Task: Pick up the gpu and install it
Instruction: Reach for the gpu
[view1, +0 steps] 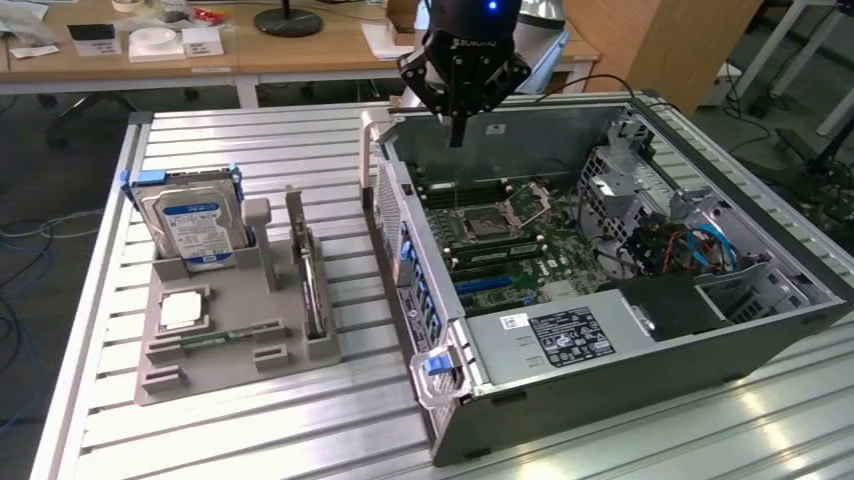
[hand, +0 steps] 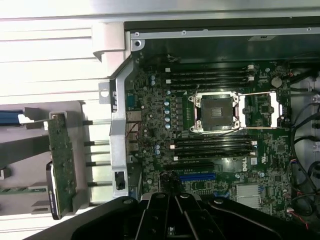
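On the slatted worktop the open computer case lies toward the exterior view's right edge and the grey parts holder toward its left, with the gpu standing on edge in the holder's slot nearest the case, untouched. The gripper hangs over the case's motherboard, fingers pressed together, holding nothing. A good pickup likely needs them spread first, then set squarely across the card's thin top edge, clear of the holder's walls.
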